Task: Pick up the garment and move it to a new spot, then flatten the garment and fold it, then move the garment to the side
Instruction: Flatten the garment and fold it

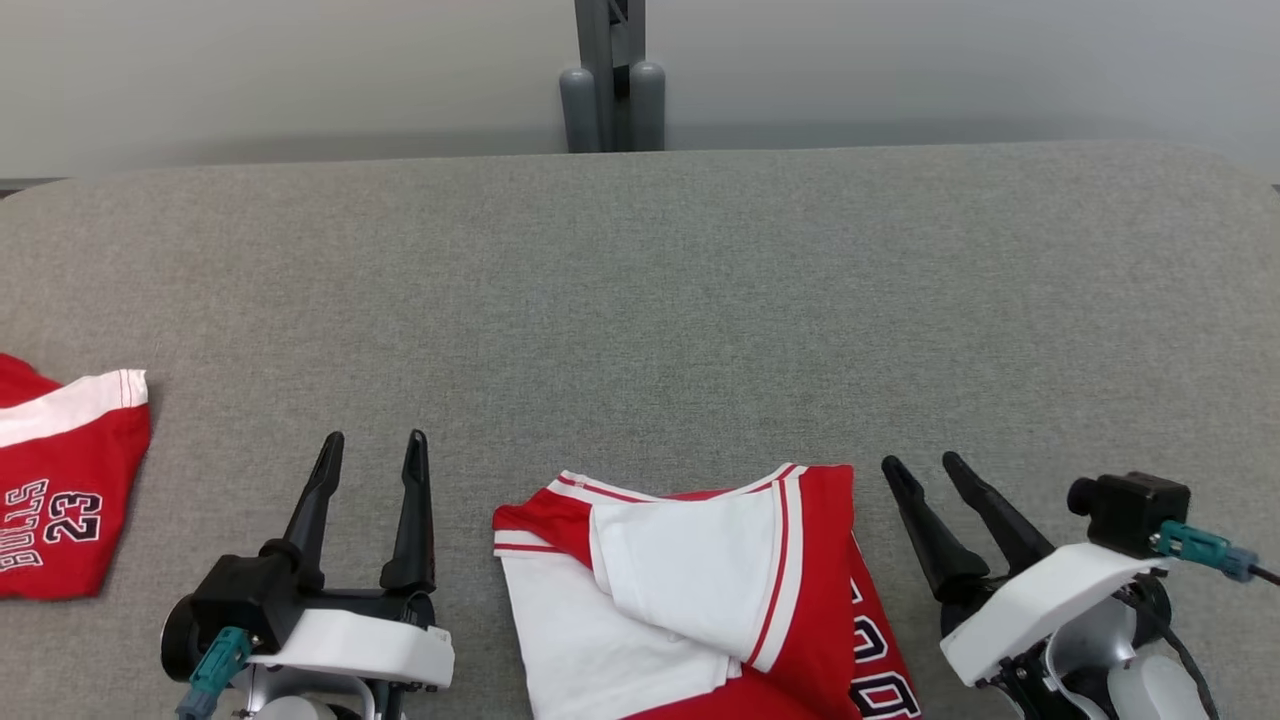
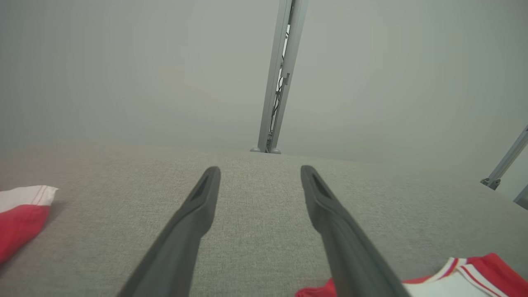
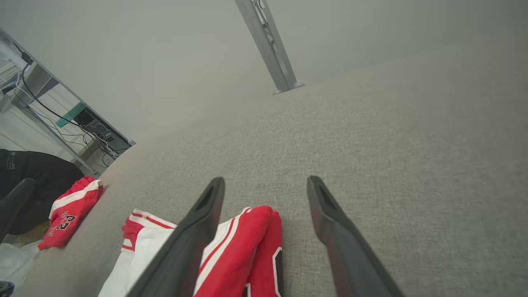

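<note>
A red and white garment [image 1: 690, 590] lies folded near the front edge of the grey table [image 1: 650, 300], between my two grippers; it also shows in the right wrist view [image 3: 243, 251] and at the lower right of the left wrist view [image 2: 466, 276]. My left gripper [image 1: 372, 450] stands open to its left, above the cloth surface, with nothing between its fingers [image 2: 194, 218]. My right gripper [image 1: 925, 468] stands open just right of the garment's red edge, fingers [image 3: 330, 218] apart and empty.
A second red garment with "BULLS 23" print [image 1: 60, 480] lies at the table's left edge, also in the right wrist view [image 3: 68, 212]. A grey metal post [image 1: 612, 80] rises behind the table's far edge. Shelving with cables [image 3: 62, 111] stands off to the side.
</note>
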`<state>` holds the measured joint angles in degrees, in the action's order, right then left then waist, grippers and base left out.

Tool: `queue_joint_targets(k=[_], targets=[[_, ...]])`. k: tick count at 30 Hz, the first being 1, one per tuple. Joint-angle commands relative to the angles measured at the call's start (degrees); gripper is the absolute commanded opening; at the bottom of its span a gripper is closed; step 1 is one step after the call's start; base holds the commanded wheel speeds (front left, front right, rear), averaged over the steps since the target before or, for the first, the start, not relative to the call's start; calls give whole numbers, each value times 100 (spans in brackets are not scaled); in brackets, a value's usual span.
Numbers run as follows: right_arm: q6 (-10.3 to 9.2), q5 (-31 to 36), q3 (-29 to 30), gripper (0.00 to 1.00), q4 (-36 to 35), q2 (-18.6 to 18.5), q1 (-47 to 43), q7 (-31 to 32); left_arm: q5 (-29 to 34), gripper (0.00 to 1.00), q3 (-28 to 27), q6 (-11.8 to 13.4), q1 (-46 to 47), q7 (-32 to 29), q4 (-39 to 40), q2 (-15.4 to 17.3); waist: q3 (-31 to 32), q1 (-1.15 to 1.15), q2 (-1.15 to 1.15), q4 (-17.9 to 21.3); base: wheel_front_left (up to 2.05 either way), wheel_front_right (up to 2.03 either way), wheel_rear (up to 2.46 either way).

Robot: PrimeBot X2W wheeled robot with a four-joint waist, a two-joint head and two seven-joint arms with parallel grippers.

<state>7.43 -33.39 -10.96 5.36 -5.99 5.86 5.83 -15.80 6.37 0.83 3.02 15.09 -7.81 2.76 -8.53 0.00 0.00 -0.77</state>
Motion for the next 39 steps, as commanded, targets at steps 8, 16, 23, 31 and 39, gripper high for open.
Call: queue_joint_targets(k=[8,16,23,31,39], targets=[[10,-297,-224,100,562,-78,399,459,0,100,98,20,245,7,-59,25,-246,0,0,-252,0,0,0],[10,-516,-325,100,859,-123,570,576,-16,100,137,53,260,7,-73,25,-325,0,0,-388,0,0,0],[10,-674,-468,0,918,-174,642,572,2,100,157,66,301,7,-67,25,-365,0,0,-425,0,0,0],[10,-939,-684,0,752,-278,651,521,28,100,154,80,319,7,-90,25,-347,0,0,-398,0,0,0],[10,-1734,-1100,0,-2,-375,420,771,27,100,96,56,234,7,-143,25,-156,0,0,-350,0,0,0]])
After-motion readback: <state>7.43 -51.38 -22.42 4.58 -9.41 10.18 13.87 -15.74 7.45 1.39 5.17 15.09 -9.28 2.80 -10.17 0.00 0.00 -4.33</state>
